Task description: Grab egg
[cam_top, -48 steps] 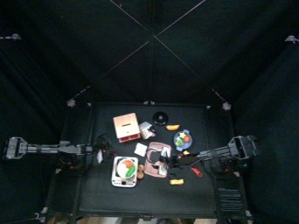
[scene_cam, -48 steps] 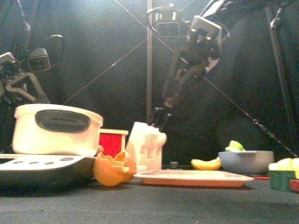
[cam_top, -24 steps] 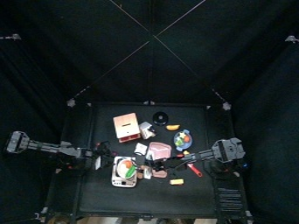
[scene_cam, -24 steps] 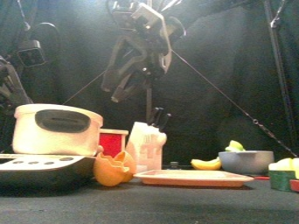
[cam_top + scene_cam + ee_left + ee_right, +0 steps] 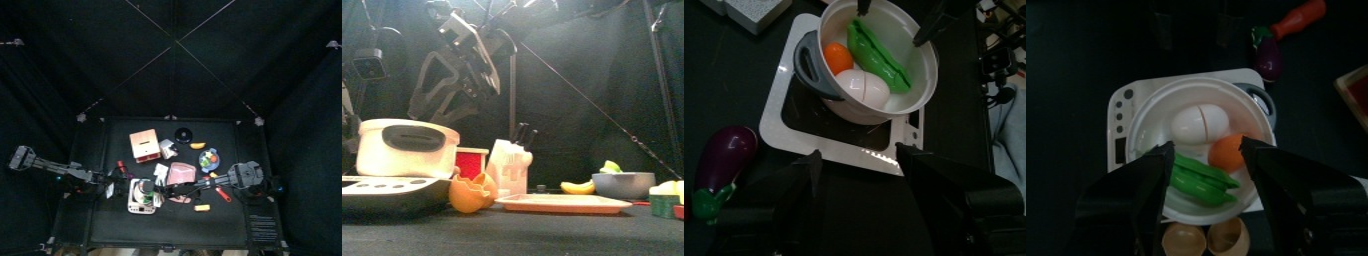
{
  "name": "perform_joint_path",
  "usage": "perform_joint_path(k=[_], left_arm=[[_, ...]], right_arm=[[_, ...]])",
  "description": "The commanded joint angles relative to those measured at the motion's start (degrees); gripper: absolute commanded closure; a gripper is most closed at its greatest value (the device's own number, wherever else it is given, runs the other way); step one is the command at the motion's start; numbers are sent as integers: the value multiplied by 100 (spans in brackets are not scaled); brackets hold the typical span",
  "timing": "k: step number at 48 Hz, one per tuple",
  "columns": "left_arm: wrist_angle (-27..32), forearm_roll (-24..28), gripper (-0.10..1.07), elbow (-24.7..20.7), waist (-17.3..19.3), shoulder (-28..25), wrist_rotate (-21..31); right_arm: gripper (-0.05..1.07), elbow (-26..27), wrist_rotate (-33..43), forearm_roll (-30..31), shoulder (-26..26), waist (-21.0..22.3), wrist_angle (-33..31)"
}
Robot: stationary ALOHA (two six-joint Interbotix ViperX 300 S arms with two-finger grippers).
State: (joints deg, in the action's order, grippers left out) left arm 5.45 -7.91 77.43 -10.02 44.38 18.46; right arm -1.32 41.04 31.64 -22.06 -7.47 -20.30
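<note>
Black curtains surround both arms, the right above the white bowl [image 5: 1200,150] and the left beside it, jaws spread wide, holding and touching nothing.

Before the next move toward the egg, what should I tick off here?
1. Right claw open: ok, spread above the white pot.
2. Left claw open: ok.
3. Both claws empty: ok.
4. Egg picked out: ok; the pot holds a white egg, an orange piece and a green pod.
5. Arms clear of each other: ok, only the right claw hangs over the pot.
</note>
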Motion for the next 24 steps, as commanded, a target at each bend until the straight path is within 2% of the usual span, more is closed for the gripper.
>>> perform_joint_path(k=[1,24], left_arm=[[-79,53,3,-114,-18,-18,-9],[-712,360,3,-114,62,-352,-9]], right_arm=[[14,316,0,-9,9,-9,18],[14,1090,0,-308,-606,-18,-615]])
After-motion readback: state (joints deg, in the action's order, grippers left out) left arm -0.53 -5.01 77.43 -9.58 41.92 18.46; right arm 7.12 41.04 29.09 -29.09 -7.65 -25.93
